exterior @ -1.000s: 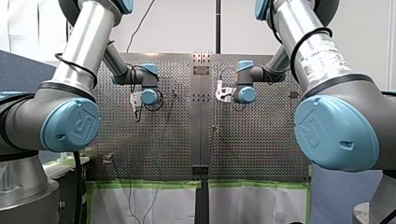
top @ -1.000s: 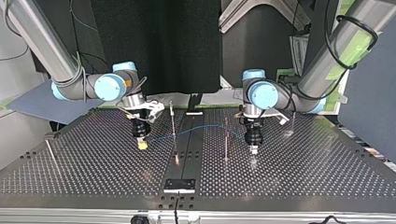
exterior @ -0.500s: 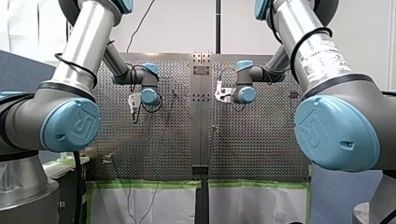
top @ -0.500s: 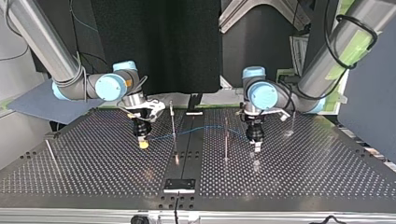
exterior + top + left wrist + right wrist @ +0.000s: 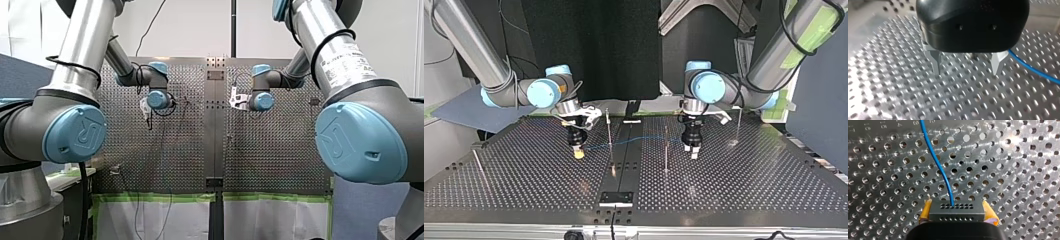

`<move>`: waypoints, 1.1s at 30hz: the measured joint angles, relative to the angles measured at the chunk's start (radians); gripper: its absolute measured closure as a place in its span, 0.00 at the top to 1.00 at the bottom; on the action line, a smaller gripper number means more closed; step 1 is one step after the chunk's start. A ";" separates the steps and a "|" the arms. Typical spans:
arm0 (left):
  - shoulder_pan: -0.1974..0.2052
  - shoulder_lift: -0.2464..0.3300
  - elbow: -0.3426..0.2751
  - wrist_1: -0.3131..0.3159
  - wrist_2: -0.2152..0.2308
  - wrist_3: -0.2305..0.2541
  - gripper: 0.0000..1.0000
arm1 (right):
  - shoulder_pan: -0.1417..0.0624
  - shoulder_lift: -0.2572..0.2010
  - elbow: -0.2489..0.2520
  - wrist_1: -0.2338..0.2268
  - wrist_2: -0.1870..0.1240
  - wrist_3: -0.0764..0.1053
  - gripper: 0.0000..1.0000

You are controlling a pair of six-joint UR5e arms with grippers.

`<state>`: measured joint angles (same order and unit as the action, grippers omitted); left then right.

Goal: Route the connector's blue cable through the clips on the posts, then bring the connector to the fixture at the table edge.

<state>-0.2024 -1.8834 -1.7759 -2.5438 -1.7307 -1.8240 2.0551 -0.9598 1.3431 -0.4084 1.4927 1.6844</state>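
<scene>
My right gripper (image 5: 957, 216) is shut on the dark grey connector (image 5: 956, 210), its yellow pads (image 5: 926, 210) pressed on either side. The blue cable (image 5: 938, 165) leaves the connector and runs ahead over the perforated plate. In the top view my right gripper (image 5: 579, 153) hangs at the left, and the cable (image 5: 639, 138) passes the thin post (image 5: 608, 127) and reaches towards the second post (image 5: 666, 150). My left gripper (image 5: 966, 67) is open with nothing between its metal fingers (image 5: 934, 60); the cable (image 5: 1033, 71) lies just beside one finger. In the top view it (image 5: 691, 151) hovers right of the second post.
Another post (image 5: 738, 125) stands at the top view's right and a slanted one (image 5: 476, 161) at its far left. The black fixture plate (image 5: 616, 198) sits at the table's near edge in the middle. Both arms' elbows (image 5: 75, 132) fill the front view's sides.
My left gripper has opened, let go of the cable and lifted off the plate, moving slightly left in the top view. My right gripper has stayed put with the connector.
</scene>
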 joint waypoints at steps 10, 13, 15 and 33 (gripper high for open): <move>-0.005 0.088 -0.089 -0.040 0.001 -0.051 1.00 | 0.001 0.000 0.000 0.008 0.000 0.001 0.00; -0.006 0.113 -0.118 -0.045 0.000 -0.048 1.00 | 0.002 0.000 0.000 0.008 0.001 0.002 0.00; -0.007 0.122 -0.138 -0.052 0.004 -0.046 1.00 | 0.002 0.000 0.000 0.008 0.001 0.002 0.00; -0.030 0.137 -0.185 -0.116 0.119 -0.039 1.00 | 0.006 0.000 0.000 0.018 0.002 -0.001 0.00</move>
<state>-0.2328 -1.7465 -1.9604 -2.6593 -1.6114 -1.8626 2.0607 -0.9598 1.3431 -0.3901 1.4943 1.6831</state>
